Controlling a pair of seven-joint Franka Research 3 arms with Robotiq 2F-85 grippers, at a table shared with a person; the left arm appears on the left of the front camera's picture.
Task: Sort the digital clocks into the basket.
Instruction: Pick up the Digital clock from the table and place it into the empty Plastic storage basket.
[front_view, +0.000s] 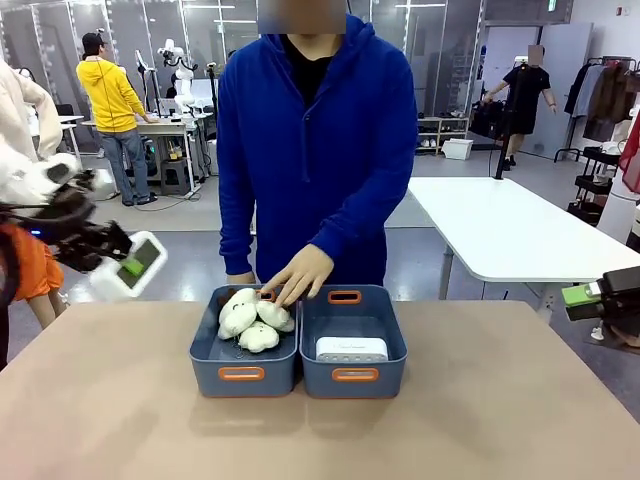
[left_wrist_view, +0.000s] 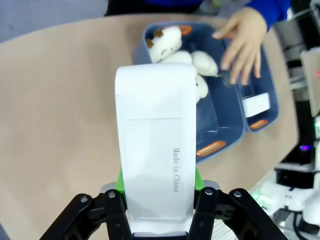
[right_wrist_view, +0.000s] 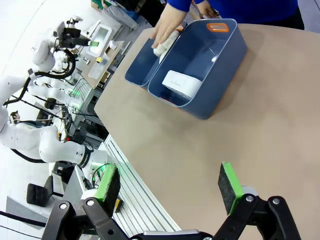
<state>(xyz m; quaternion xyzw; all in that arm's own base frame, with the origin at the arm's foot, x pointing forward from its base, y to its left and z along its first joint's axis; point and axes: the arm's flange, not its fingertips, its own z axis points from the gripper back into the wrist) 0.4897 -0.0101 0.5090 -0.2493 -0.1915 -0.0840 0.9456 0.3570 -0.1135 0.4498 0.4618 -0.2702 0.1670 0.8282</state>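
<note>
Left jaws are clamping a digital clock (front_view: 146, 257) well left of the right-hand basket (front_view: 396, 322); right jaws are hanging wide open, empty.

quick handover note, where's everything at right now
Left gripper: shut on one digital clock, raised to the left of the baskets.
Right gripper: open, empty, out at the table's right side.
Other clock: lying in the right-hand basket.
Left-hand basket: holds plush toys, with the person's hand on them.
Done: one clock sorted.
Left: carry the held clock to the right-hand basket and release it beside the first, keeping clear of the hand.
</note>
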